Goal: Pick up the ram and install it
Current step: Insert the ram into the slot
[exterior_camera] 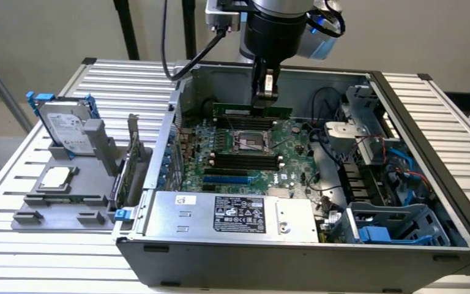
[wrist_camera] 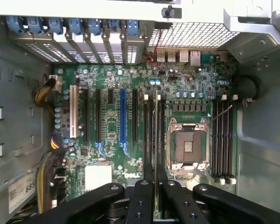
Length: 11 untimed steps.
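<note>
The ram [exterior_camera: 239, 111] is a narrow green stick held lengthwise at the back of the open computer case [exterior_camera: 300, 254]. My gripper [exterior_camera: 264, 104] is shut on it from above. In the wrist view the ram [wrist_camera: 155, 135] appears edge-on between the two black fingers [wrist_camera: 142, 196], hanging over the black memory slots [wrist_camera: 148, 126] beside the empty processor socket [wrist_camera: 186, 149]. More empty black slots [wrist_camera: 222, 135] lie on the socket's other side. The ram does not touch a slot.
A grey holder [exterior_camera: 35, 217] at the exterior view's left carries a hard drive [exterior_camera: 68, 128], a square silver processor chip [exterior_camera: 55, 177] and an upright green expansion card [exterior_camera: 133, 162]. Inside the case are a power supply [exterior_camera: 227, 214], cables [exterior_camera: 329, 101] and a blue drive cage [exterior_camera: 390, 226].
</note>
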Motion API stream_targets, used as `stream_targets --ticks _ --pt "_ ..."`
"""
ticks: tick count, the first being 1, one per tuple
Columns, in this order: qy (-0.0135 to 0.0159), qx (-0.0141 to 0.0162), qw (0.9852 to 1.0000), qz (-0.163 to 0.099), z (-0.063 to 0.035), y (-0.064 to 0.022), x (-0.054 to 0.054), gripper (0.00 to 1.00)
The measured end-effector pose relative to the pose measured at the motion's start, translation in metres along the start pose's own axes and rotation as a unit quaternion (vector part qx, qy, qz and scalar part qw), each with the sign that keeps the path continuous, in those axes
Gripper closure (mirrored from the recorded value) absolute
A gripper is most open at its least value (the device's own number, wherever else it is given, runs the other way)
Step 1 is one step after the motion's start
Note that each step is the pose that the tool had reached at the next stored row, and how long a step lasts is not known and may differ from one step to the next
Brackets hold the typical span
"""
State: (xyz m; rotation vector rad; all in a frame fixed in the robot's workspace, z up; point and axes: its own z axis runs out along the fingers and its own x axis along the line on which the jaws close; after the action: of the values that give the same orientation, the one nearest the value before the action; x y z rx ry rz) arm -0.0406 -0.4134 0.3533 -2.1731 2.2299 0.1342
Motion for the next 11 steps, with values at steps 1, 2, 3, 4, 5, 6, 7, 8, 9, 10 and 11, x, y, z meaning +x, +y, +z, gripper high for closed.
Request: stream_targets --ticks 1,2,3,4,5,6,7,8,9,10,11 --pt "0.0003 0.0 1.0 0.0 0.002 0.0001 -0.004 0.86" --pt "0.0007 0.0 1.0 0.0 0.0039 0.0001 -0.007 0.86" --pt "0.0013 0.0001 1.0 0.0 0.0057 0.0002 -0.01 0.86" --pt "0.0025 0.0001 1.0 0.0 0.0073 0.0002 -0.013 0.86" --pt "0.0043 0.0001 1.0 0.0 0.0087 0.0002 -0.016 0.86" --pt "0.0064 0.0002 1.0 0.0 0.0101 0.0002 -0.018 0.86" --pt "0.0087 0.0003 1.0 0.001 0.0113 0.0002 -0.02 0.86" --pt "0.0117 0.0003 0.9999 0.001 0.0124 0.0002 -0.022 0.86" --pt "0.0154 0.0004 0.9999 0.001 0.0133 0.0002 -0.023 0.86" --pt "0.0186 0.0005 0.9998 0.001 0.0144 0.0002 -0.024 0.86" --pt "0.0217 0.0006 0.9998 0.001 0.0154 0.0001 -0.025 0.86"
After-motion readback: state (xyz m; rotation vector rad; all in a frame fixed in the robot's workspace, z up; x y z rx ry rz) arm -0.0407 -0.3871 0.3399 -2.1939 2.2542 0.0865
